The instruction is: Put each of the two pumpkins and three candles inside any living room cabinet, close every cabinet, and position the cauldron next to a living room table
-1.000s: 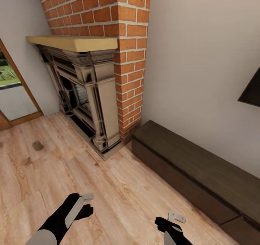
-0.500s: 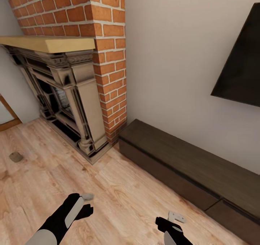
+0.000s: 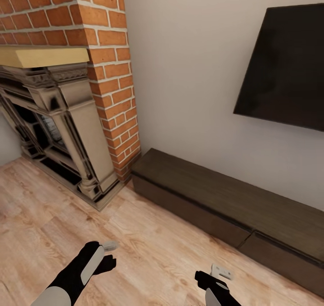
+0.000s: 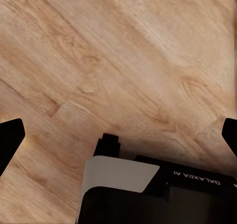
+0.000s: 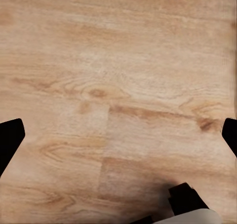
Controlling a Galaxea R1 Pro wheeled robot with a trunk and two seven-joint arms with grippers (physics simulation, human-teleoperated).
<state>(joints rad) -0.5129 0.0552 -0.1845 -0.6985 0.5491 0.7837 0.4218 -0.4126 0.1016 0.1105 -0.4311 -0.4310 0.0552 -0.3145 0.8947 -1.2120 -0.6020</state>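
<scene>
The long low dark-brown wood cabinet [image 3: 225, 202] sits closed along the wall's foot, beside the brick fireplace [image 3: 67, 116]; left gripper [image 4: 118, 135] and right gripper [image 5: 118, 135] spread wide, empty, above wood floor [image 3: 148, 247].

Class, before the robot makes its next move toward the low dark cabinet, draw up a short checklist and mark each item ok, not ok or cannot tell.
1. Cabinet in sight in the head view: ok.
2. Cabinet drawer fronts shut: ok for the visible part.
3. Left pincer empty: ok, bare floor between its fingertips in the left wrist view.
4. Right pincer empty: ok, open over bare floor.
5. Pumpkin or candle ready to stow: not ok, nothing held.
6. Floor between robot and cabinet free: ok.
</scene>
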